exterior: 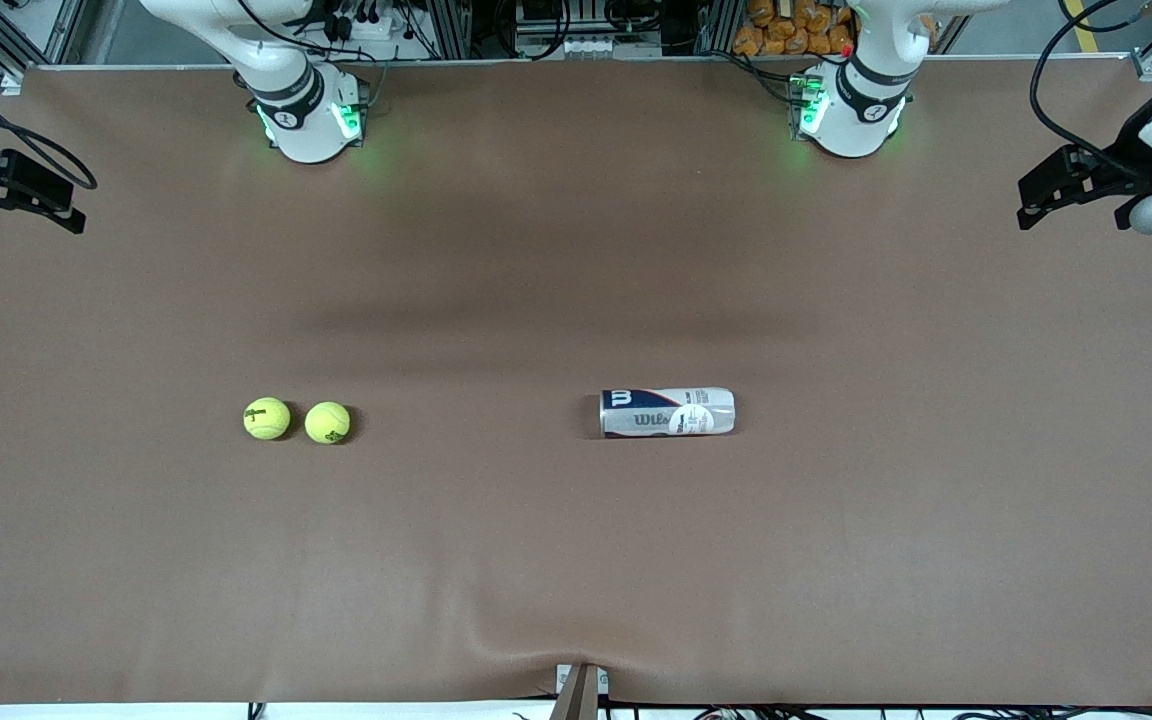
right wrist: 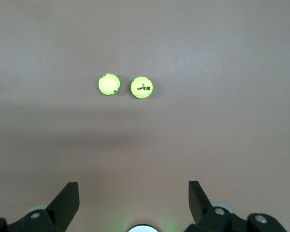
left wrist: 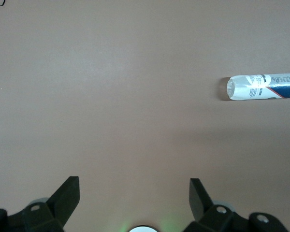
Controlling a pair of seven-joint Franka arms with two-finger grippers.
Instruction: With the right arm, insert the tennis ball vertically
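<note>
Two yellow-green tennis balls (exterior: 267, 418) (exterior: 327, 422) lie side by side on the brown table, toward the right arm's end. They also show in the right wrist view (right wrist: 109, 84) (right wrist: 141, 87). A Wilson ball can (exterior: 667, 412) lies on its side near the table's middle, and it shows in the left wrist view (left wrist: 263, 87). My right gripper (exterior: 76, 205) (right wrist: 134, 189) is open and empty, raised at the right arm's end of the table. My left gripper (exterior: 1031, 200) (left wrist: 134, 186) is open and empty, raised at the left arm's end.
The brown table cover (exterior: 576, 560) has a small ridge at its near edge. The arm bases (exterior: 306, 120) (exterior: 851, 115) stand along the back. Nothing else lies on the table.
</note>
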